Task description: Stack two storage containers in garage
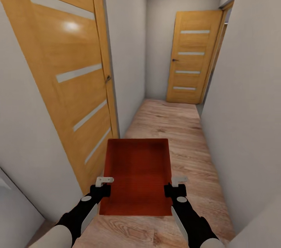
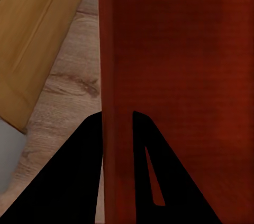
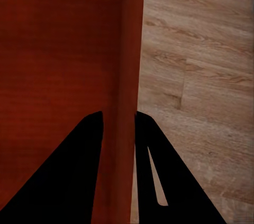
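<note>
Above the hallway floor (image 1: 175, 131), each tool (image 1: 104, 186) (image 1: 176, 186) clamps a wall of the container (image 1: 136, 174).

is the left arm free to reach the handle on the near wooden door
Probably not as things stand. The left gripper is clamped on one wall of the orange-red rectangular bin, the right gripper on the opposite wall. Reaching the door handle would mean letting go.
</note>
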You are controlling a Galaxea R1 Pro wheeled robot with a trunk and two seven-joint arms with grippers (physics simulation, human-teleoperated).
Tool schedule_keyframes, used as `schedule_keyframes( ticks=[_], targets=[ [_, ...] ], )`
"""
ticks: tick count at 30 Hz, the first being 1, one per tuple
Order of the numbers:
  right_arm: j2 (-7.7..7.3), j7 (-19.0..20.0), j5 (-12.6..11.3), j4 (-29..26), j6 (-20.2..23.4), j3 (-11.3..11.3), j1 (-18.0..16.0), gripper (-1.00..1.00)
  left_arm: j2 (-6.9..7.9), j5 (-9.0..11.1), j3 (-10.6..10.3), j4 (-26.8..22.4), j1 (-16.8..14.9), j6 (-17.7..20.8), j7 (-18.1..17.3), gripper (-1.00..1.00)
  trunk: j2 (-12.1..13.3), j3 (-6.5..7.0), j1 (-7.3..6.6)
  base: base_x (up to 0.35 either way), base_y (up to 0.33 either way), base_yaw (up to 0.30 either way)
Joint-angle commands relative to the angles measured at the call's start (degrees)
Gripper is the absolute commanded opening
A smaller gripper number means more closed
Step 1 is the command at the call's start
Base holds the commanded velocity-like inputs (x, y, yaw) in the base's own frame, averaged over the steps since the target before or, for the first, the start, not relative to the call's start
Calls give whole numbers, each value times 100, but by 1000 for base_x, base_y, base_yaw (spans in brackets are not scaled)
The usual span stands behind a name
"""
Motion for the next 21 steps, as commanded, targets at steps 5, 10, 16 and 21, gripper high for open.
schedule_keyframes(
  ticks=[5, 10, 16, 21],
  targets=[
    [141, 13, 81, -121, -29, 174, -2, -100, -4, 82, -211, 26, -1, -8, -47, -100, -3, 4, 4, 334, 0, -8],
    [146, 19, 77, -121, -29, 176, -2, -100, -6, 81, -211, 26, -1, -9, -46, -100, -3, 23, 4, 334, 0, -152],
    [143, 8, 82, -121, -29, 254, -2, -100, -7, 82, -211, 26, -1, -9, -45, -100, -3, 36, 4, 334, 0, -95],
    [142, 10, 79, -120, -29, 281, -2, -100, -7, 82, -211, 26, -1, -9, -43, -100, -3, 38, 4, 334, 0, -63]
  ],
)
